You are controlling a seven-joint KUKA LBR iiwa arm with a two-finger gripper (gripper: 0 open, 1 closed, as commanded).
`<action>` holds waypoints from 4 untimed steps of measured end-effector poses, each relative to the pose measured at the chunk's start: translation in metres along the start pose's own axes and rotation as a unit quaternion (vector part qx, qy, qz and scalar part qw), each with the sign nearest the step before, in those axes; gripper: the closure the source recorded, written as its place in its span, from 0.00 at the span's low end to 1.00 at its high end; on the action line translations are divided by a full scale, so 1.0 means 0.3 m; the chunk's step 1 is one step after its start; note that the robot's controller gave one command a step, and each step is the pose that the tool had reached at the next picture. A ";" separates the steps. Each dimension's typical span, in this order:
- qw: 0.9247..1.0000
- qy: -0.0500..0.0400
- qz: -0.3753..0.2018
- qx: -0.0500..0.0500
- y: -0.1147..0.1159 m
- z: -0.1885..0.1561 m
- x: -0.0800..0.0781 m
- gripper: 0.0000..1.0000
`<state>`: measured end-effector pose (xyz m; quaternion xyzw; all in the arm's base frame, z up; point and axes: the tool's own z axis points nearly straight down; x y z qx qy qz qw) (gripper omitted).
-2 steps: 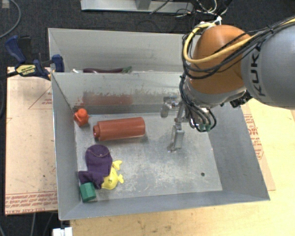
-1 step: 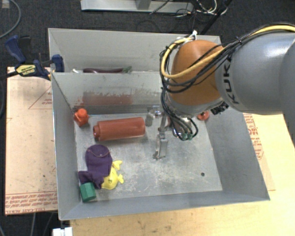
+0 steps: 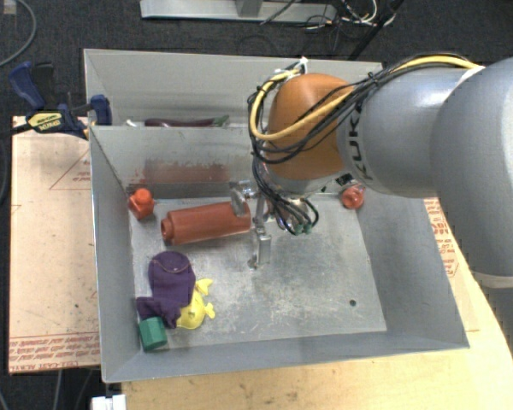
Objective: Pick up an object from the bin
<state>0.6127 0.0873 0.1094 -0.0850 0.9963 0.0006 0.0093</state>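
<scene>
**Bin seen from above.** The arm (image 3: 445, 126) enters the grey metal bin (image 3: 321, 297) from the right. Its orange wrist cover (image 3: 306, 131), looped with yellow and black cables (image 3: 269, 109), sits above the pincer (image 3: 256, 259). The pincer points down at a bare patch of floor near the bin's middle. We cannot tell whether the pincer is released or clenched.

The thing nearest to it is a red-brown cylinder (image 3: 205, 223), lying on its side just to the pincer's left. The cylinder's near end comes close beside the pincer's upper part, and we cannot tell whether the two touch.

Farther to the pincer's left, beyond the cylinder's far end, we note a small orange piece (image 3: 140, 202) near the foot of the bin's left wall. To the pincer's right, and somewhat toward the back wall, sits a small red-orange piece (image 3: 351, 197).

To the pincer's front left, well apart from it, a small heap gathers near the bin's front left corner. It consists of a purple soft thing (image 3: 171, 278), a yellow figure (image 3: 196, 308) touching it on the side nearer the pincer, and a green block (image 3: 152, 334) at the heap's front edge.
</scene>
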 end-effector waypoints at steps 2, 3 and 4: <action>0.997 -0.002 -0.074 0.000 0.124 0.075 -0.123 1.00; 0.997 -0.002 -0.074 0.000 0.126 0.075 -0.122 1.00; 0.998 -0.004 -0.069 0.000 0.059 -0.313 -0.124 1.00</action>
